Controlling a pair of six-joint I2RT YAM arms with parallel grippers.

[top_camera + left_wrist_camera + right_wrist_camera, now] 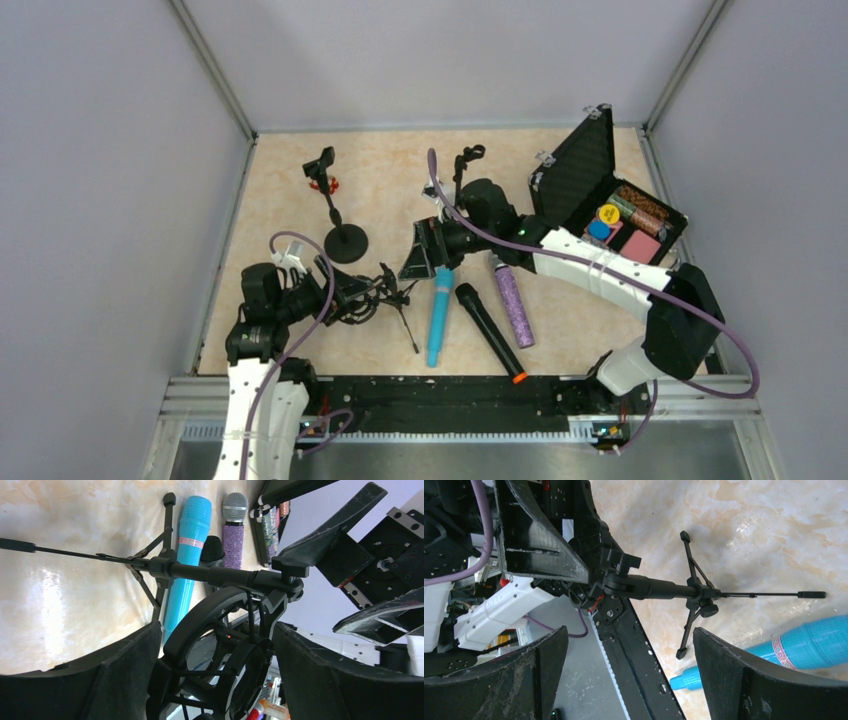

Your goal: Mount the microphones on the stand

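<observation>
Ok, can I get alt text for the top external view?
A turquoise stick microphone, a black microphone with an orange end and a glittery purple microphone lie side by side on the beige marbled table. The left hand is at a black tripod stand tipped on its side; the right hand, open, sits by the turquoise one's far end.

turquoise microphone [438, 315], glittery purple microphone [512, 305], seemingly marbled beige table [290, 180]

High overhead; close wrist views sharing tripod [696, 592]
</observation>
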